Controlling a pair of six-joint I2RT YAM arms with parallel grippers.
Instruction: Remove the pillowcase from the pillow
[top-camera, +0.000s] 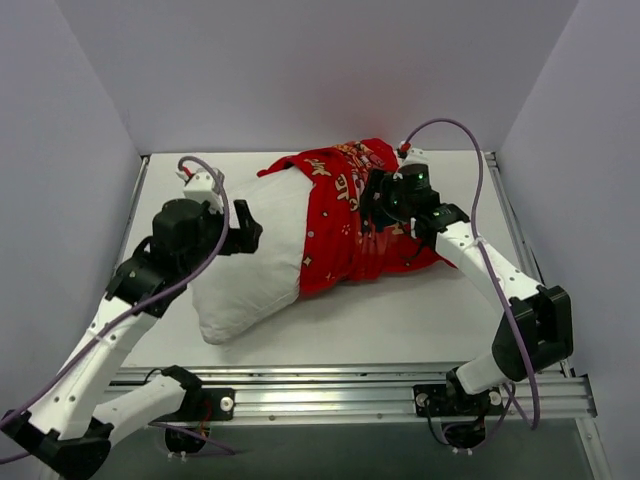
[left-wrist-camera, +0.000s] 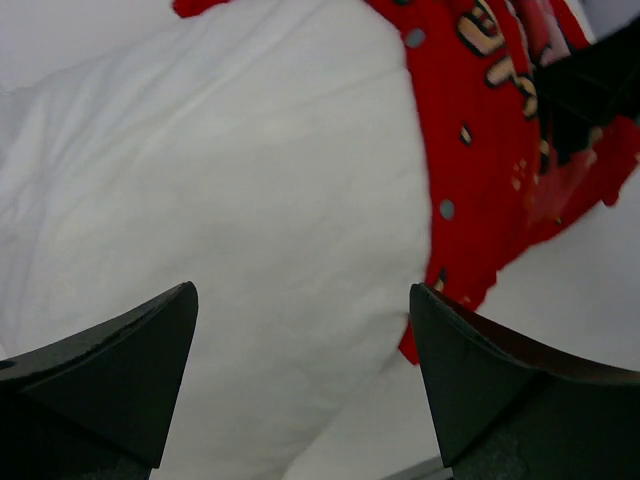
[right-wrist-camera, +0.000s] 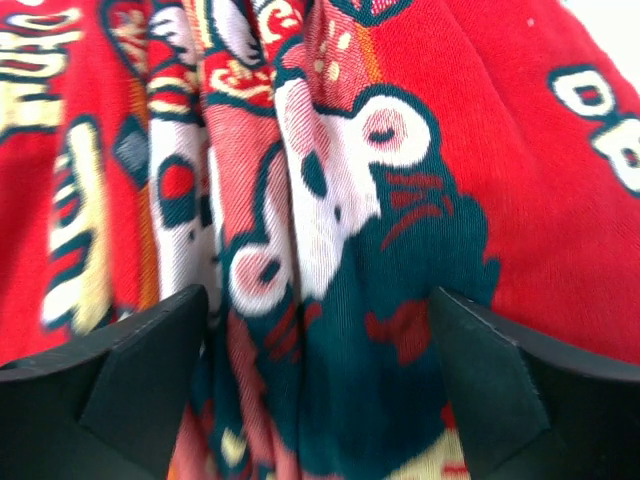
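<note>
The plump white pillow (top-camera: 252, 255) lies on the table with its left half bare. The red printed pillowcase (top-camera: 345, 215) covers only its right end and is bunched there. My left gripper (top-camera: 250, 232) is open at the pillow's bare upper left side. In the left wrist view the gripper (left-wrist-camera: 302, 290) has the white pillow (left-wrist-camera: 230, 200) beyond its spread fingers, and the pillowcase edge (left-wrist-camera: 480, 150) lies to the right. My right gripper (top-camera: 385, 205) is over the gathered pillowcase. In the right wrist view the gripper (right-wrist-camera: 318, 295) is open, with folds of printed pillowcase (right-wrist-camera: 330, 230) between the fingers.
The white table (top-camera: 400, 310) is walled on the left, back and right. A metal rail (top-camera: 380, 390) runs along the near edge by the arm bases. A purple cable (top-camera: 470, 150) loops above the right wrist.
</note>
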